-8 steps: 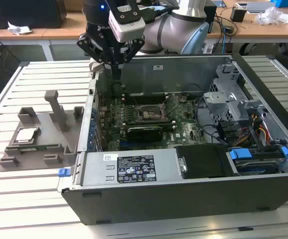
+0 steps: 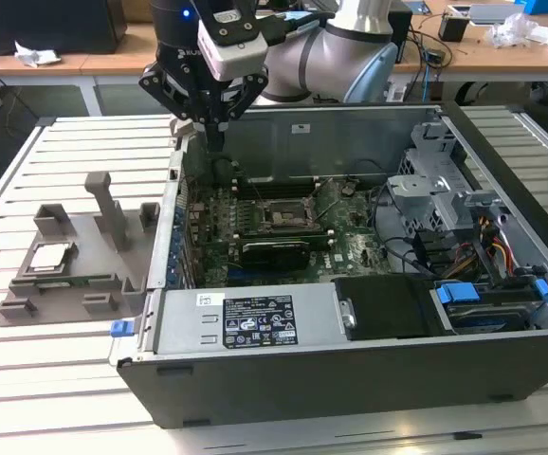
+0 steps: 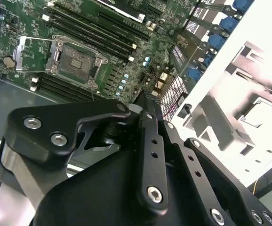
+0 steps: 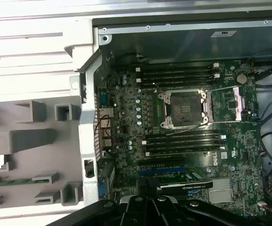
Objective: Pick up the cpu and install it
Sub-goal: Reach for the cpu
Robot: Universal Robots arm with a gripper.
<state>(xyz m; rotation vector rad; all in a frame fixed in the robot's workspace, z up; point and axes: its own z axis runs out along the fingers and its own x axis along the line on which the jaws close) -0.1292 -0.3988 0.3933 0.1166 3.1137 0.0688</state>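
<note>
The cpu (image 2: 51, 256), a small silver square chip, lies flat in the grey plastic fixture (image 2: 75, 284) outside the computer case, at the exterior view's left. My gripper (image 2: 214, 133) hangs above the case's back left corner, well away from the cpu, shut with nothing between its fingers. Both wrist views show the motherboard socket (image 3: 77, 59) (image 4: 183, 108) with its frame swung open and no chip in it. The gripper's dark linkage (image 3: 148, 141) (image 4: 150, 209) covers the near part of both wrist views.
The open computer case (image 2: 350, 379) lies on a white slatted table (image 2: 27, 379). Inside it are memory slots (image 4: 178, 75), a black expansion card (image 2: 274, 251), a drive cage (image 2: 435, 190) and cables (image 2: 492, 246). A desk with clutter stands behind the table.
</note>
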